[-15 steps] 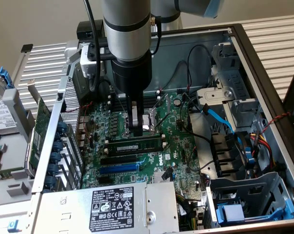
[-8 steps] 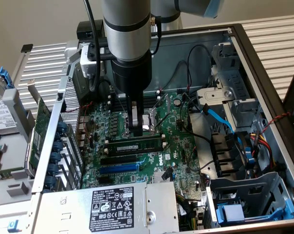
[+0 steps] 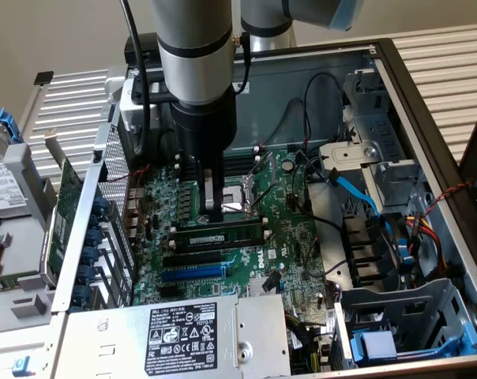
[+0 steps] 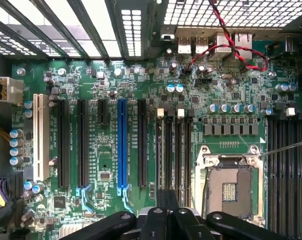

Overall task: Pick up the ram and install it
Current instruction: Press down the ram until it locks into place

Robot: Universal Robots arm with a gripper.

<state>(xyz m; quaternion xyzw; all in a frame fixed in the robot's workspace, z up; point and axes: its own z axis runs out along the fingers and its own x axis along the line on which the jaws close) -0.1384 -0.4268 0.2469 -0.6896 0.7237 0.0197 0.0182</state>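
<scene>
The ram is a narrow green stick with a white label. It stands on edge in a black memory slot on the motherboard, just in front of the CPU socket. My gripper reaches straight down from the arm onto the ram's upper edge, near the middle of its length. In the wrist view the gripper is shut, and no ram shows between the fingers.
The open computer case surrounds the work. The power supply is in front and the drive cage is on the exterior view's right. A blue cable and black wires lie beside the socket. Expansion slots and red-black wires are nearby. A green expansion card stands outside the case.
</scene>
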